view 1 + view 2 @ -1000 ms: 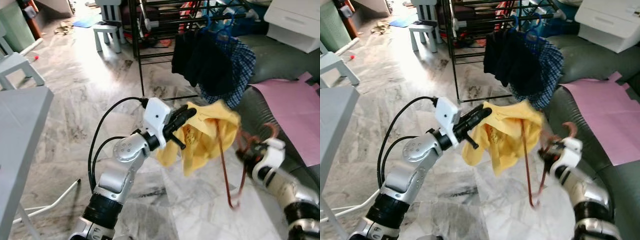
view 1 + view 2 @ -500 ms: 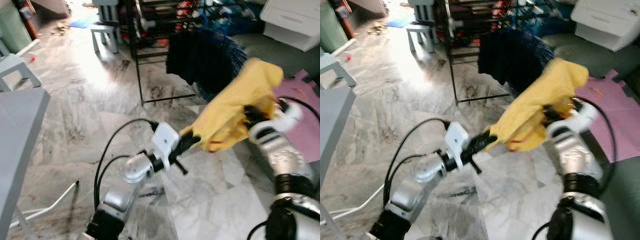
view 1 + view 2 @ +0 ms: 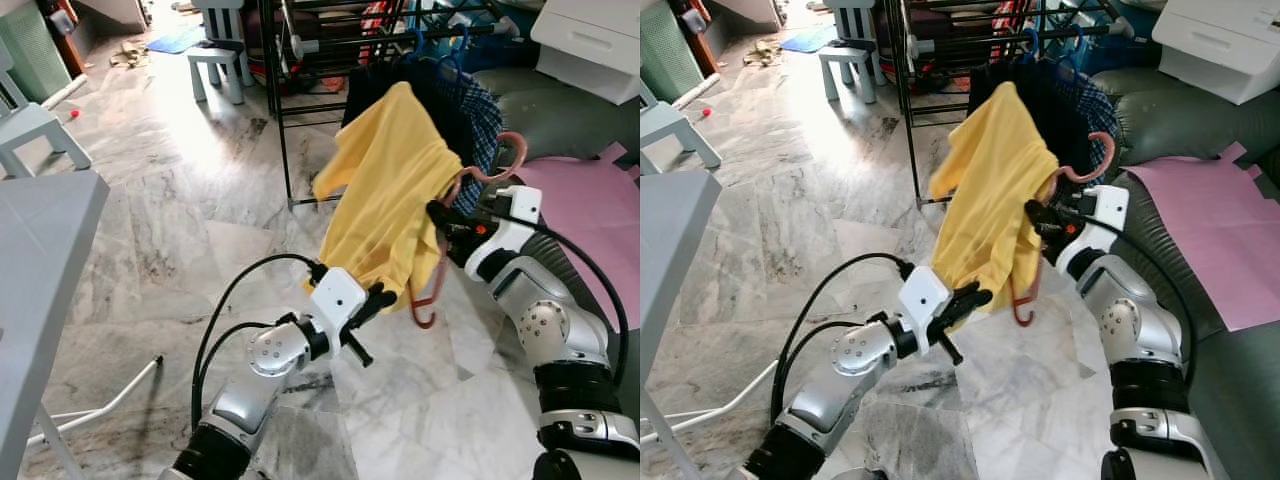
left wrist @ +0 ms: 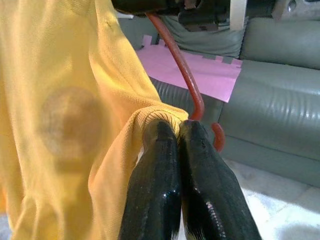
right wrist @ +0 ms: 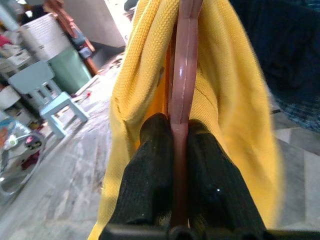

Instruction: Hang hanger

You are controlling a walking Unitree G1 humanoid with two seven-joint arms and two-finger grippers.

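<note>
- The right gripper (image 5: 181, 137) has its two black fingers (image 5: 150, 165) pinched on the thin reddish-brown plastic hanger (image 5: 182, 70), whose bar runs straight up from between the fingertips.
- Soft yellow knit shirt (image 3: 385, 190) drapes over that hanger on both sides of the right fingers; the hanger's curved hook (image 3: 490, 165) rises just above them and one rounded end (image 3: 425, 310) pokes out below the cloth.
- The left gripper (image 4: 178, 127) has its glossy black fingers pressed together on a fold of the shirt's collar, with the hanger's red bar just beyond the tips.
- Past the raised shirt, close behind the right fingers, stands a black metal clothes rack (image 3: 300, 60) carrying dark garments (image 3: 420, 95) and a blue checked cloth (image 3: 485, 110) on blue hangers.
- Beside the right arm lies a grey-green ribbed sofa (image 3: 560, 110) with a flat pink sheet (image 3: 600, 220) on it.
- Grey-veined marble floor (image 3: 170, 220) lies open beneath and beside the left arm, up to a pale grey table edge (image 3: 50, 250).
</note>
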